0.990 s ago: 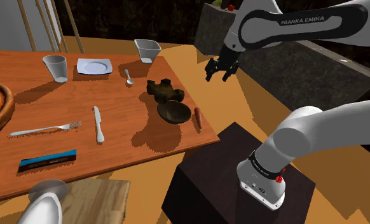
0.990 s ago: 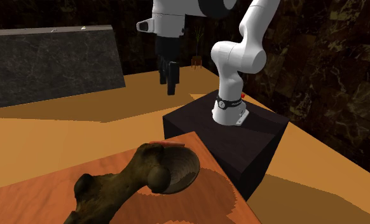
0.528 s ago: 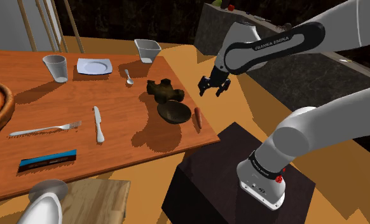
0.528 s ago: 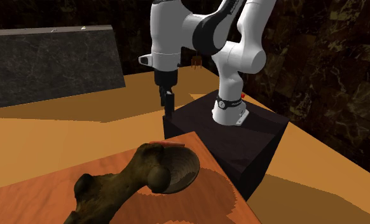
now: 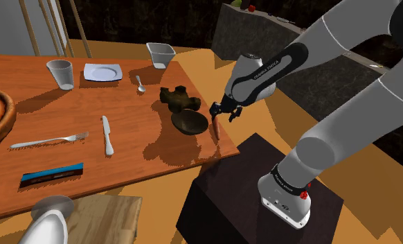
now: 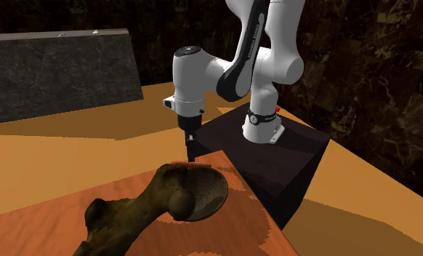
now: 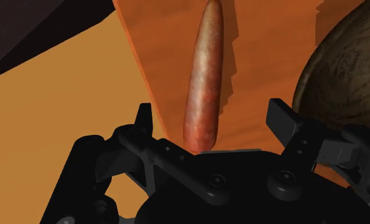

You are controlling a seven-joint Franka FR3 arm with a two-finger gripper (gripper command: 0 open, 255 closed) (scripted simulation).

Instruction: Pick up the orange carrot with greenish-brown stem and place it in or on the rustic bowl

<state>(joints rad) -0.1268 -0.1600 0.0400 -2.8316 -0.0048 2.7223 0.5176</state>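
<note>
The gripper was spread, one black finger to each side of the orange carrot and neither touching it; nothing was held. The carrot lay flat on the wooden table, close to the edge nearest the stand, with its thick end under the hand and its taper pointing away. No stem could be made out. Its long axis ran between the fingers, so in my judgement the hand was aligned to close across the narrow width.

The dark brown bowl stood upright, mouth up, just beside the carrot on the shoulder view's left, which leaves only a short carry once the carrot is lifted. A gnarled brown object sat against the bowl's far side. A careless approach to the bowl could strike it. A knife and a fork lay well apart, clear of the work.
</note>
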